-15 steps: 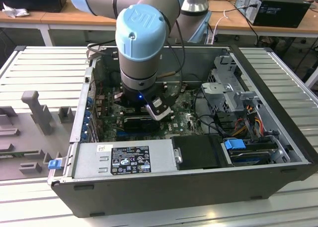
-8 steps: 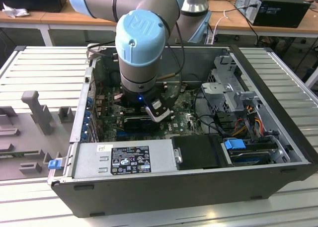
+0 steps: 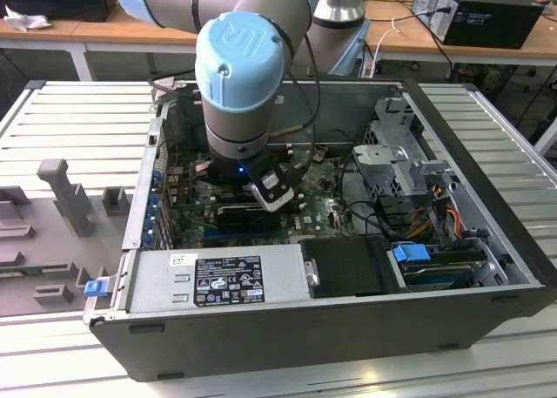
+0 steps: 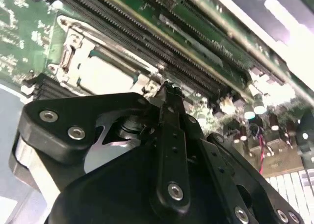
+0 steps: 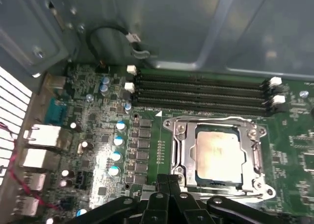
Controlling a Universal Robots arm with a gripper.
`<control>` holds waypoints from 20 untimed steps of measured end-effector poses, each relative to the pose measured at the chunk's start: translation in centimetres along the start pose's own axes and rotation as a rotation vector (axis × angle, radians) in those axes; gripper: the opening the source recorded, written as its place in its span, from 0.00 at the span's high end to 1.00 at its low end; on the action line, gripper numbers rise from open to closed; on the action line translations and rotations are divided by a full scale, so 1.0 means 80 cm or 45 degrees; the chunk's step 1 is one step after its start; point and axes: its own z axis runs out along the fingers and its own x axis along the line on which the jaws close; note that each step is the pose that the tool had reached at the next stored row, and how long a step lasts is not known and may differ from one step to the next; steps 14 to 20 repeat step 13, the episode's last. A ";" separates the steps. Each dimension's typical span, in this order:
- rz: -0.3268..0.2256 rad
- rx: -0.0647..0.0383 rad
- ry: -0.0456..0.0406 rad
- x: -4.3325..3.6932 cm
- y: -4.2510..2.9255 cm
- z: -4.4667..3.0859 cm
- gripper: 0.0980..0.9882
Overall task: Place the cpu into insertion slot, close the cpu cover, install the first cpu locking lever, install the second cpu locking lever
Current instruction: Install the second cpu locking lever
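On the green motherboard (image 5: pixel 98 136), just beside the long black memory slots (image 5: pixel 201 94), we see the cpu (image 5: pixel 219 154) seated in the insertion slot (image 5: pixel 185 155), its silvery-grey top dulled by a pale, smudged patch. Over it lies the cpu cover (image 5: pixel 255 158), a bright metal frame whose square window leaves the chip's top bare. We can make out a locking lever lying down along the socket's side; the socket's near edge is cut off behind the gripper (image 5: pixel 169 181). Its black fingers (image 4: pixel 171 136) stand close together with nothing between them, tips hovering just beside the socket edge. In the exterior view the arm (image 3: pixel 242 67) hides the socket inside the open computer case (image 3: pixel 452 137).
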 end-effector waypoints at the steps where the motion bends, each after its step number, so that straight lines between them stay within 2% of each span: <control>1: 0.000 0.000 0.000 0.000 0.0016 -0.0040 0.99; 3: 0.000 0.000 0.000 0.000 0.0057 -0.0140 0.99; 10: 0.000 0.000 0.000 -0.001 0.0109 -0.0268 0.99; 20: 0.000 0.000 0.000 -0.001 0.0113 -0.0277 0.99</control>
